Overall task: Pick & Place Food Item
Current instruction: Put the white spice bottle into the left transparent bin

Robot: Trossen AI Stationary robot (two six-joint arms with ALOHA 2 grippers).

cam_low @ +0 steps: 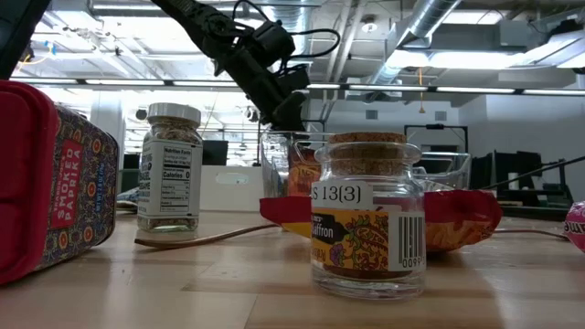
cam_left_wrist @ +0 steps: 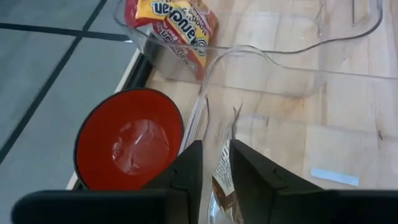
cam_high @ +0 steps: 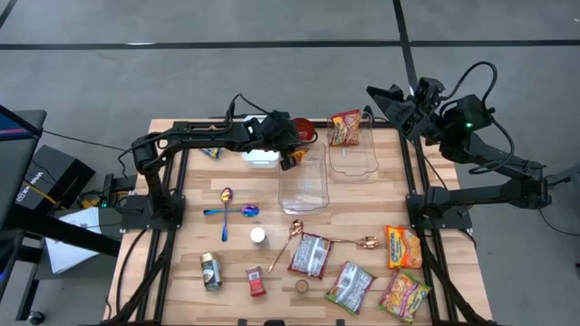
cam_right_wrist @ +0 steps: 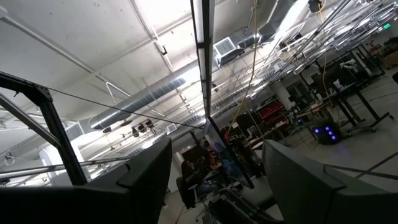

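Observation:
My left gripper is at the far middle of the table, over the far left corner of a clear plastic container. It is slightly open and opening above a small brown-and-white food packet. In the low view it hangs just above the container's rim. A second clear container stands to the right and holds a red-and-yellow noodle packet, which also shows in the left wrist view. My right gripper is open and empty. It is raised beyond the table's far right corner and points up into the room. My left gripper has a gap between its two fingers and pinches nothing. It no longer holds the packet. The fingers come from above, slanting down. The packet is below the fingertips, released, inside the clear container by its wall.
A red bowl and a white box stand next to my left gripper. Spoons, a small jar, a can, a red tin and several food packets lie toward the near edge.

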